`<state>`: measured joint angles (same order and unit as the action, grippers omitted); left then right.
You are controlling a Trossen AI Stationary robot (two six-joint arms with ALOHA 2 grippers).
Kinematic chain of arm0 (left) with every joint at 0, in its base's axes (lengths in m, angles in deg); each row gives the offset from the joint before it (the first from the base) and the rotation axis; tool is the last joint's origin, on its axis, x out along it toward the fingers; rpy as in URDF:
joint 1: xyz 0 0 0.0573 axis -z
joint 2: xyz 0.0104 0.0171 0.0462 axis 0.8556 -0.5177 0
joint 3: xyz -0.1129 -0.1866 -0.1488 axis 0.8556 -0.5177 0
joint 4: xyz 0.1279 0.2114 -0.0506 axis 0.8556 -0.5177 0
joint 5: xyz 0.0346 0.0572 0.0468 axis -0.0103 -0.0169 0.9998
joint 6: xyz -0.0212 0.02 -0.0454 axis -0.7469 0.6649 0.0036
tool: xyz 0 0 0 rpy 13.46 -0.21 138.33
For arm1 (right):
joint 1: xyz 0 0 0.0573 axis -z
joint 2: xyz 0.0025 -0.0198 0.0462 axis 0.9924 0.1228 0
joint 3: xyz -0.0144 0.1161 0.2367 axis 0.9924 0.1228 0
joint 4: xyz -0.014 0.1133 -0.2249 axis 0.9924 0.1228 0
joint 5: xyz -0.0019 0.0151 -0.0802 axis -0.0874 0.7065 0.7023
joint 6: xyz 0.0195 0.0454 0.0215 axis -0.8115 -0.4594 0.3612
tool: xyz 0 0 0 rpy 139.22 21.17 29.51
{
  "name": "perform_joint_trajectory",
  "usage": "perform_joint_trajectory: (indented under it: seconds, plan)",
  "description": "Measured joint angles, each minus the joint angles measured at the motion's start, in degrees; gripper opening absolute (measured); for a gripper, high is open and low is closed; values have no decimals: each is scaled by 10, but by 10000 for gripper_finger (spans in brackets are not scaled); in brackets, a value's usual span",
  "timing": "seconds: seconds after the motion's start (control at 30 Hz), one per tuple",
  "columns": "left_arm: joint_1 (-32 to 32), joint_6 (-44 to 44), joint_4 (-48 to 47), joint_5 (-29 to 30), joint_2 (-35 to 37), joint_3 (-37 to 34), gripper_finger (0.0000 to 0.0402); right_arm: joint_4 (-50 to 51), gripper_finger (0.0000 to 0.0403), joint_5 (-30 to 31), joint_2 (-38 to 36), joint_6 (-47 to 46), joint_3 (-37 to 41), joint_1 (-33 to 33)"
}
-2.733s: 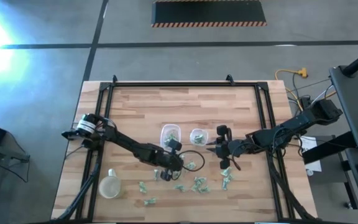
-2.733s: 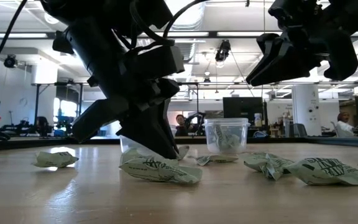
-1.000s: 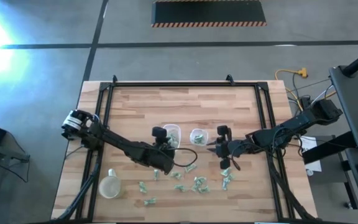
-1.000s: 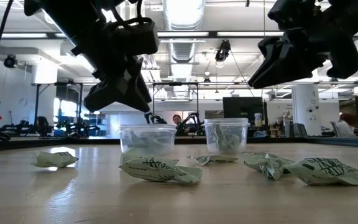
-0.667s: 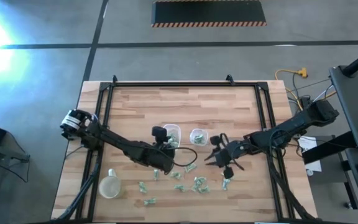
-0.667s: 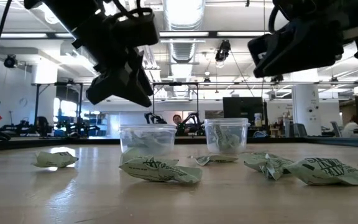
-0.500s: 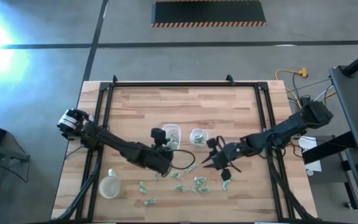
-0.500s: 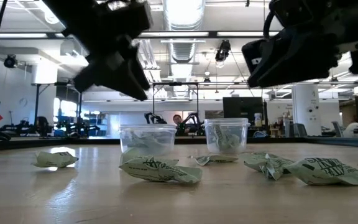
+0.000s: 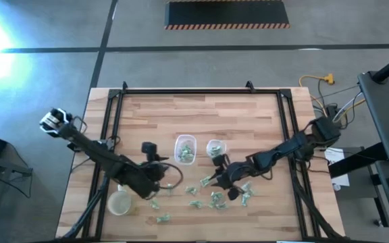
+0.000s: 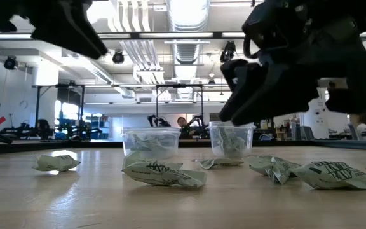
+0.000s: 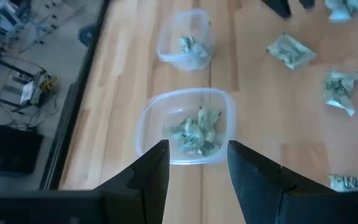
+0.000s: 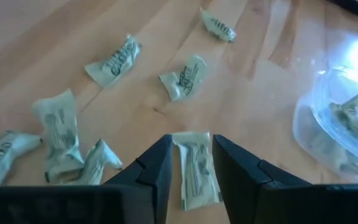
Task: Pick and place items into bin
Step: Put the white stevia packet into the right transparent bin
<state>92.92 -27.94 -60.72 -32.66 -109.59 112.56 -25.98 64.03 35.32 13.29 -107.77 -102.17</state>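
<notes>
Left gripper [image 11: 194, 163] fingers parted and empty above a clear container [image 11: 187, 126]; right gripper [image 12: 190, 163] fingers parted around a wrapped piece [image 12: 195, 169] at lower centre.

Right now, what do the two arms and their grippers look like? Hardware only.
Both arms are dark, slim and multi-jointed. The left arm has a pale, whitish joint housing at its outer end and a thin black cable looping near the left gripper. The right arm is dark throughout, down to the right gripper. In the wrist views each gripper has two dark, flat, tapered fingers, unmarked.
</notes>
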Motion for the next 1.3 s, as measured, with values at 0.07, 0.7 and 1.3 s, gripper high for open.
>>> perform_joint_trajectory:
  seconds: [0.07, 0.7, 1.3]
  plan:
    - [7, -12, 19, 2, 29, -19, 146, 9, 114, 0, 17, 4, -16, 1]
    - [17, 2, 91, 0, 87, -68, 146, 39, 131, 1, 77, -35, -41, 21]
    - [17, 5, 97, 0, 87, -68, 146, 57, 11, 0, 76, 0, -42, 21]
